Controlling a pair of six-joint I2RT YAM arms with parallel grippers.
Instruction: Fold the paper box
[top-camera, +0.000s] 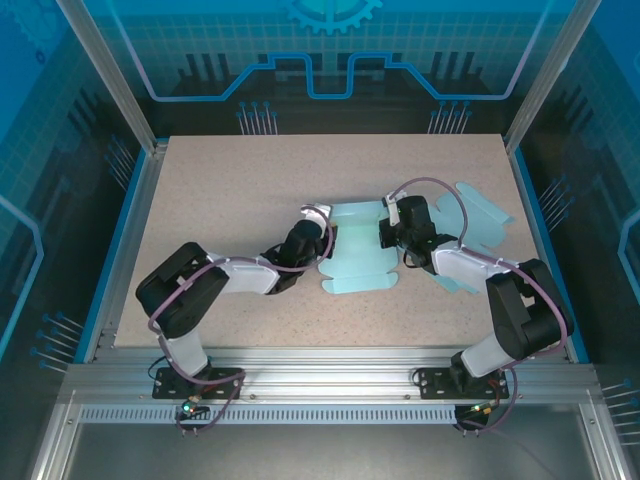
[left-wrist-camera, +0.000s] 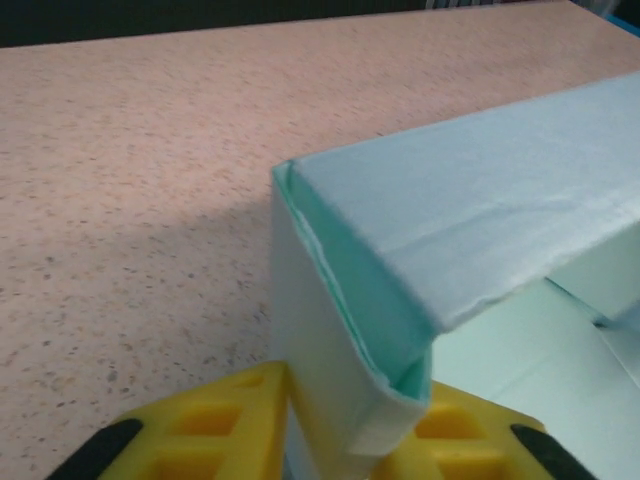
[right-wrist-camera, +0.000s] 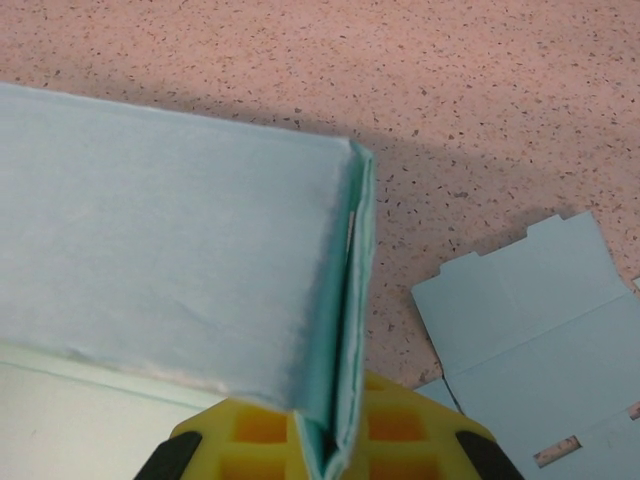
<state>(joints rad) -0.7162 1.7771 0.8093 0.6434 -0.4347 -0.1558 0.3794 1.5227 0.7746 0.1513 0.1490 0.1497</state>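
The table is seen as a speckled beige surface, extending ahead of and beneath both claws.

The paper box, pale blue-green, is located between the two claws, partly erected. Its flat panels are spread on the table toward the arm bases. At each end a side wall is folded up, with a panel bent over from the top of it.

A second, unfolded paper blank is observed flat on the table, outboard of the right claw and partly beneath that arm. In the right wrist view it lies to the right of the fingers.

The left claw is closing on the box's left wall, which stands upright between the yellow fingers.

The right claw is closed on the box's right wall, which is held between its yellow fingers.
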